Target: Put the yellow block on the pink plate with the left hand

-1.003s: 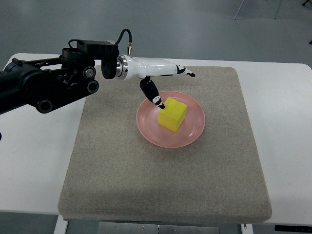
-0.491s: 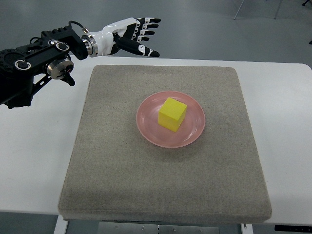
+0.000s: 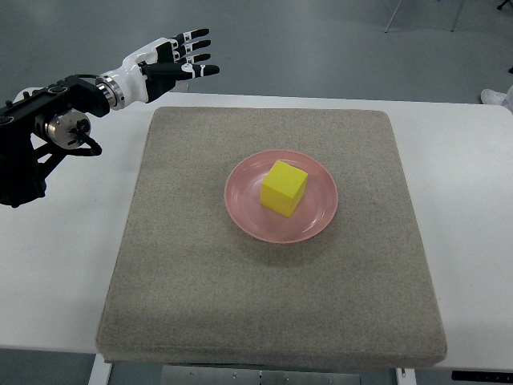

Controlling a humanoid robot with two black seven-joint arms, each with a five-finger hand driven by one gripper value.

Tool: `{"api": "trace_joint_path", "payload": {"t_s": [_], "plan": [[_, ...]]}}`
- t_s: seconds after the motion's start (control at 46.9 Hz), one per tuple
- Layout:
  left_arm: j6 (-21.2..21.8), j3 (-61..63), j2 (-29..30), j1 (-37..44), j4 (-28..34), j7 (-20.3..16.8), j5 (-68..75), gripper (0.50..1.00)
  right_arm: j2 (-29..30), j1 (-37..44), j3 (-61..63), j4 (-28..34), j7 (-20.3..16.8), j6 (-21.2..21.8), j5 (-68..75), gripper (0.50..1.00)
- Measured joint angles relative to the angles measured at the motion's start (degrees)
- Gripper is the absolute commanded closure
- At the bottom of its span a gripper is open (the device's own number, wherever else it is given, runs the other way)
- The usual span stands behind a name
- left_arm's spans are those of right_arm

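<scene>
- Top view showed the yellow block (image 3: 284, 188) resting on the pink plate (image 3: 317, 219), about at the plate's middle, with one corner turned toward the near edge.
- The plate sat on a grey mat (image 3: 240, 305) that covered most of the white bench (image 3: 64, 265).
- The left hand (image 3: 164, 61) was at the upper left, beyond the mat's far-left corner and well apart from the plate.
- Its fingers (image 3: 195, 57) were spread and extended toward the right, and they held nothing.
- The black left arm (image 3: 40, 136) entered from the left edge, above the bench.
</scene>
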Motion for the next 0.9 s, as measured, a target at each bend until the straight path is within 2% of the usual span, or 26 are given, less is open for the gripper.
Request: {"api": "trace_joint_path", "payload": {"t_s": [0.128, 0.256, 0.555, 0.662, 0.896], "plan": [[-7.9, -2.8, -0.2, 1.4, 4.3, 0.3, -5.3, 0.506, 0.0, 0.0, 0.0, 0.0, 0.0, 0.0, 0.0, 0.576], [-11.3, -3.3, -0.2, 2.5, 6.3, 3.4, -11.9, 0.506, 0.0, 0.0, 0.0, 0.0, 0.0, 0.0, 0.0, 0.576], [-11.8, -3.5, -0.1, 3.4, 7.2, 16.9, -30.8, 0.506, 0.0, 0.0, 0.1, 0.0, 0.0, 0.0, 0.0, 0.576], [-11.8, -3.5, 0.2, 3.5, 7.1, 18.1, -33.9, 0.506, 0.0, 0.0, 0.2, 0.0, 0.0, 0.1, 0.0, 0.576], [-11.8, -4.6, 0.4, 5.6, 6.9, 18.3, -34.4, 0.506, 0.0, 0.0, 0.1, 0.1, 0.0, 0.2, 0.2, 0.576]]}}
